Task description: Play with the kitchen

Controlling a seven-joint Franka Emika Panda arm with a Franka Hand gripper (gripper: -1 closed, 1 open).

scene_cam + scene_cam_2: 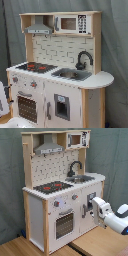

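The kitchen [55,85] is a white and light-wood toy with a black-red stovetop [36,66], a steel sink [71,74], a black faucet [83,59], a grey hood [38,30] and a windowed oven door [27,107]. In the second exterior view the kitchen [60,203] stands on the left, and my white arm [114,219] reaches in from the right. My gripper [90,210] is level with the lower cabinet door [90,213] under the sink, close in front of it. Contact with the door cannot be made out.
A microwave [70,23] sits on the top shelf beside the hood. A grey curtain [112,153] hangs behind the kitchen. The kitchen stands on a wooden surface [95,244]. A white part of my arm [14,122] shows in the first exterior view's bottom left corner.
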